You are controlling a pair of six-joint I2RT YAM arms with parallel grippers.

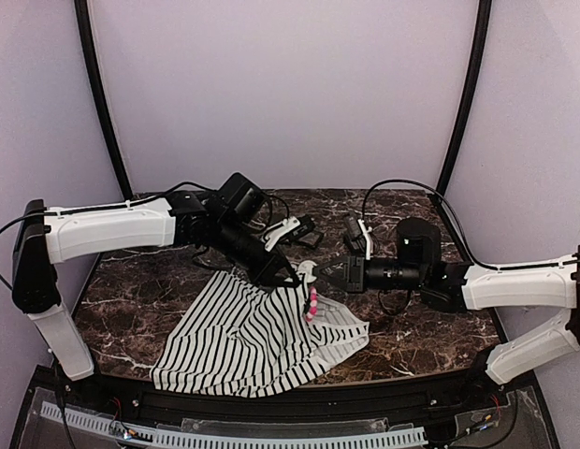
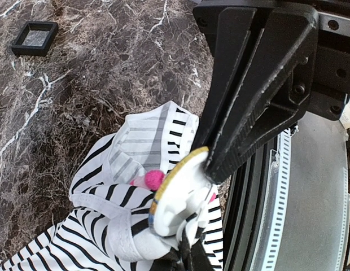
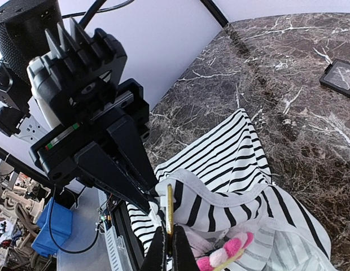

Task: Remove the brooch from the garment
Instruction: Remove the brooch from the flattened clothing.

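Mia: Where was the brooch (image 2: pixel 178 197)?

Sam: Near the middle of the table (image 1: pixel 131 299), on the right part of the top (image 1: pixel 243 341). The top lay bunched on the near half of the table. The bit with the brooch was held up off the table. The brooch was not off yet.

Mia: What about the left claw (image 2: pixel 208 164)?

Sam: It reached in from the left. Its two fingers were pressed together, with no gap I could see. The tips sat right at the brooch's yellow rim, where the cloth folds by it. I could not tell if it pinched the rim, the cloth, or both.

Mia: And the right claw (image 3: pixel 168 240)?

Sam: It came in from the right and almost met the left one. It was squeezed tight on the thin edge of the brooch, on the side across from the left claw.

Mia: So which step was it?

Sam: I think it was the pulling-off step. Both claws had a hold, but the brooch and the top were not apart.

Mia: What did the next move need?

Sam: I think one claw had to hold the cloth firm. The other had to pull the brooch away, slow and straight. If nothing held the cloth, the top would just come along. A hard tug could rip it.
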